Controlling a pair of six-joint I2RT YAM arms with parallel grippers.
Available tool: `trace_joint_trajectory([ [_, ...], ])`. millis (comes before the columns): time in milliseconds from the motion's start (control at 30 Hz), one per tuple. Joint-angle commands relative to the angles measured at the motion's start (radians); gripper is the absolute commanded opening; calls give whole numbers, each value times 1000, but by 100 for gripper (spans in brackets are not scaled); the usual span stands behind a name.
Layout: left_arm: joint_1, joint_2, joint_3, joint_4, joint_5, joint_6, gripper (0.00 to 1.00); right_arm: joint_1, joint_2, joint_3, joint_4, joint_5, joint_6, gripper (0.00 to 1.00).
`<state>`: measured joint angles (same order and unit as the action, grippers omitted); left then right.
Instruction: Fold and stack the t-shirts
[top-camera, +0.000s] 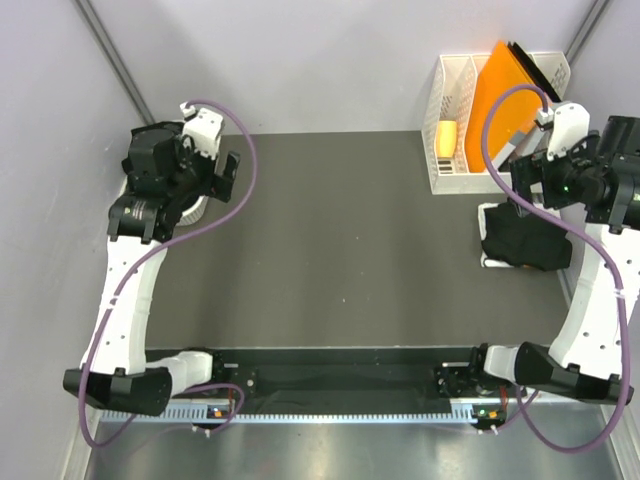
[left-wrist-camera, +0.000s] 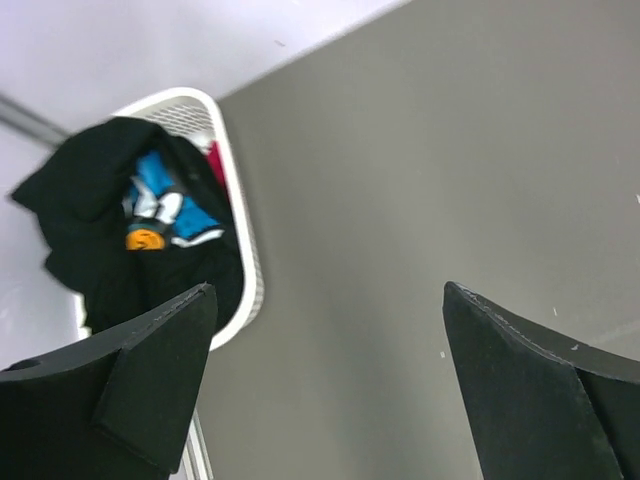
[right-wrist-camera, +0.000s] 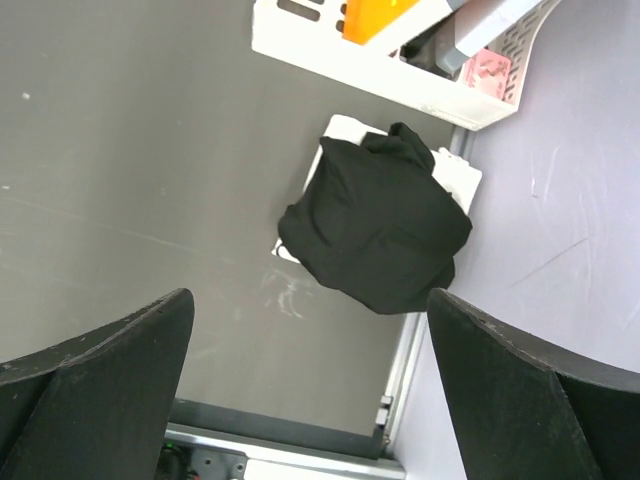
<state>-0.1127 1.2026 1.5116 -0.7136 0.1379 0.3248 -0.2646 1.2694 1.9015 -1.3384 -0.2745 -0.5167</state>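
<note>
Black cotton shows from above as one folded black t-shirt (top-camera: 527, 245) lying on one folded white t-shirt (top-camera: 490, 211) at the right edge of the dark grey counter (top-camera: 350, 230). From the left wrist, the left tool (left-wrist-camera: 328, 290) gapes empty over a white mesh laundry basket (left-wrist-camera: 246, 255) holding one crumpled black print t-shirt (left-wrist-camera: 90, 190), limp and light, probably best pinched at a raised fold. From the right wrist, the right tool (right-wrist-camera: 310, 295) also stands wide open and empty above the two-shirt stack.

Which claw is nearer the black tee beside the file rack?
Right. The right claw hovers close by the black tee; the left claw is across the table, by the basket.
</note>
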Motion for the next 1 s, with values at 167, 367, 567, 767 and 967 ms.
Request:
trace_joint_trajectory([
  [167,5,-47,-27,149,-239,-102,99,8,-50,21,10,-72,55,100],
  [367,5,-74,-51,172,-256,-121,99,10,-64,-15,65,-121,84,100],
  [567,5,-84,-57,190,-310,-158,99,10,-54,-30,76,-170,98,100],
  [767,7,-92,-56,197,-302,-171,99,8,-47,-15,88,-213,107,100],
  [967,5,-87,-63,192,-281,-181,99,14,-28,14,97,-258,77,100],
])
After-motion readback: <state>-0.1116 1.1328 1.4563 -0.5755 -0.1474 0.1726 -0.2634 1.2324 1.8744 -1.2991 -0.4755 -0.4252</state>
